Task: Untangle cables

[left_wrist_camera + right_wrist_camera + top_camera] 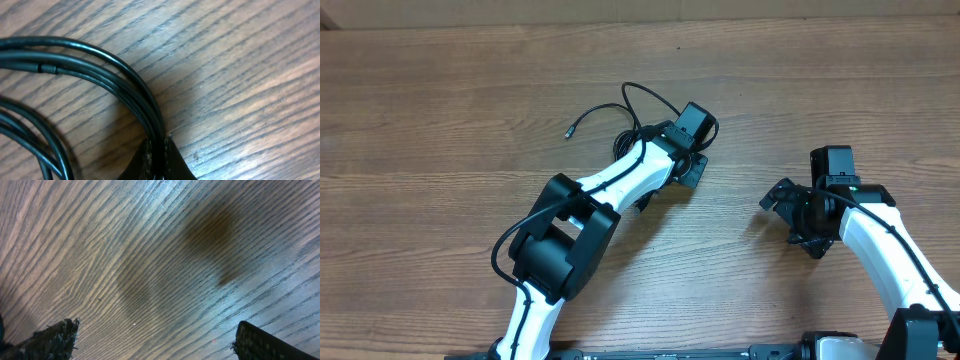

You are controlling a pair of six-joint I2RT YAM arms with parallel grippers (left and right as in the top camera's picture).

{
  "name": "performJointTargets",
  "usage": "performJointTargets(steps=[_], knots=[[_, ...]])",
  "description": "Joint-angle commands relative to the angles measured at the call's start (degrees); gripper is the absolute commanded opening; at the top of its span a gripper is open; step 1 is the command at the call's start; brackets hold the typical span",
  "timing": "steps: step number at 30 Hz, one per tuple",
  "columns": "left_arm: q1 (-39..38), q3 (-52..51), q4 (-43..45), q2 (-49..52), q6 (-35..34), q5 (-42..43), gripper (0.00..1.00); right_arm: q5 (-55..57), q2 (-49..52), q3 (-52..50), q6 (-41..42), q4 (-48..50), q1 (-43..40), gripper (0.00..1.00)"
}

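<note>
- The left gripper (160,165) is clamped on the cables (135,89). Its two fingers (176,164) are pressed together, and the black strands are pinched in the narrow slit between them.
- From that pinch the cables climb straight ahead of the fingertips, then curve away to the gripper's left in a tight side-by-side arc lying on the table (240,75).
- More strands sweep through the lower-left corner of the left wrist view, apart from the arc and to the left of the fingers.
- In the overhead view the loops spread out beyond and to the left of the left gripper. A single loose tail ends in a small plug end (570,130) further left, lying free on the wood.
- The right gripper (155,340) stands wide apart over bare wood, well away from the cables, with nothing between its fingers (55,340).
- Hidden or unclear: the left arm's wrist covers the pinch point from above. Only the fingertips show in either wrist view, and the cables are cut off at the left edge of the left wrist view.
- Counts: two grippers and one visible plug end. The arc holds three or four strands, with at least two more at lower left. How many separate cords these make up cannot be told.
</note>
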Motion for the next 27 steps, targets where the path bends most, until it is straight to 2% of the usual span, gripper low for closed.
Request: performJointTargets(steps=[1,6,8,10,13,17,18,19,20,24,27], knots=[[0.0,-1.0,-1.3,3.7,6.1,0.8,0.12,0.6,-1.2,1.1,-0.4,0.0,-0.2,1.00],[0.0,-1.0,-1.3,4.0,6.0,-0.4,0.17,0.6,-1.2,1.1,-0.4,0.0,-0.2,1.00],[0.0,-1.0,-1.3,4.3,6.0,-0.4,0.25,0.6,-1.2,1.1,-0.4,0.0,-0.2,1.00],[0.0,-1.0,-1.3,4.3,6.0,-0.4,0.27,0.6,-1.2,1.1,-0.4,0.0,-0.2,1.00],[0.0,-1.0,-1.2,4.3,5.9,-0.3,0.23,0.6,-1.2,1.1,-0.4,0.0,-0.2,1.00],[0.0,-1.0,-1.3,4.3,4.5,0.0,0.25,0.6,-1.2,1.1,-0.4,0.0,-0.2,1.00],[0.0,-1.0,-1.3,4.3,4.5,0.0,0.21,0.6,-1.2,1.1,-0.4,0.0,-0.2,1.00],[0.0,-1.0,-1.3,4.3,4.5,0.0,0.09,0.6,-1.2,1.1,-0.4,0.0,-0.2,1.00],[0.0,-1.0,-1.3,4.3,4.5,0.0,0.04,0.6,-1.2,1.1,-0.4,0.0,-0.2,1.00],[0.1,0.1,-1.4,3.9,4.5,0.0,0.04,0.6,-1.2,1.1,-0.4,0.0,-0.2,1.00],[0.1,4.5,-5.9,1.7,4.5,0.0,0.04,0.6,-1.2,1.1,-0.4,0.0,-0.2,1.00]])
